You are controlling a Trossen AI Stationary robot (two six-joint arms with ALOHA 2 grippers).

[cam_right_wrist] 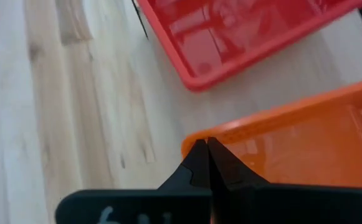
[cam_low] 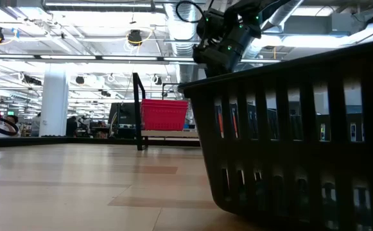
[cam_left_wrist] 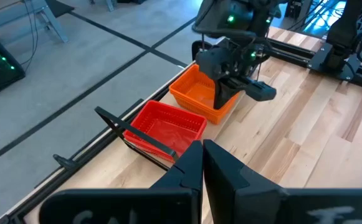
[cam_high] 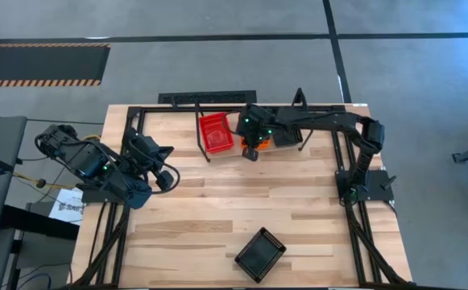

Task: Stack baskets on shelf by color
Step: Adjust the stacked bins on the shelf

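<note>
A black basket (cam_high: 260, 254) lies alone on the worktop (cam_high: 217, 201) at about six o'clock in the overhead view, turned askew; in the low view it fills the near right and blocks most of what lies behind it. Past it the bare wood runs back to the shelf (cam_high: 209, 153) at twelve o'clock, where a red basket (cam_high: 216, 132) sits between the black wire uprights, with an orange basket (cam_high: 286, 137) just beside it toward one o'clock — mostly covered from above by the right arm. The right hand (cam_high: 251, 150) hangs over the near corner of the orange basket, its fingers pressed tight together with nothing between them — the tips at the orange rim; contact cannot be told. The left hand (cam_high: 167, 173) waits at nine o'clock, well apart from the baskets, likewise clenched and empty. Papers (cam_high: 66, 205) lie off the worktop's left edge.
</note>
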